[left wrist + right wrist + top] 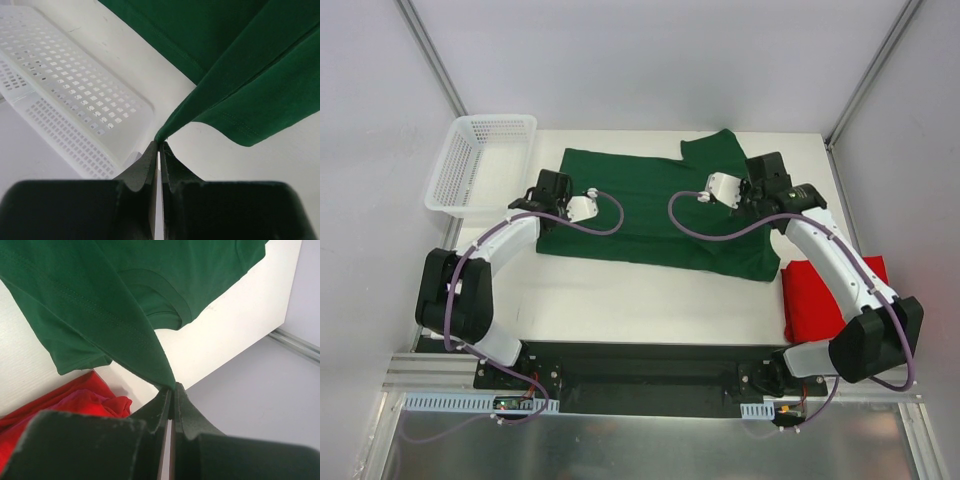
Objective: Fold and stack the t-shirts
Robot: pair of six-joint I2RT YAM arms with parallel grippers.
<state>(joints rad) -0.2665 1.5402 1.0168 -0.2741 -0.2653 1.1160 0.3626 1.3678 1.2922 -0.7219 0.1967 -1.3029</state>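
Observation:
A dark green t-shirt [650, 210] lies spread across the middle of the white table [620, 300]. At the shirt's left edge, my left gripper [533, 201] is shut on a pinch of green cloth [240, 60], which rises taut from the fingertips of the left gripper [160, 143]. My right gripper [781, 193] sits at the shirt's right edge. In the right wrist view the right gripper [173, 386] is likewise shut on a lifted fold of the green shirt [100, 290]. A bright red t-shirt [830, 295] lies crumpled at the near right, and its red cloth [75, 400] shows just below that fold.
A white plastic mesh basket [480, 160] stands at the table's far left corner, and the same basket [65, 85] lies close to my left fingers. Grey walls enclose the table, with its right edge near my right gripper.

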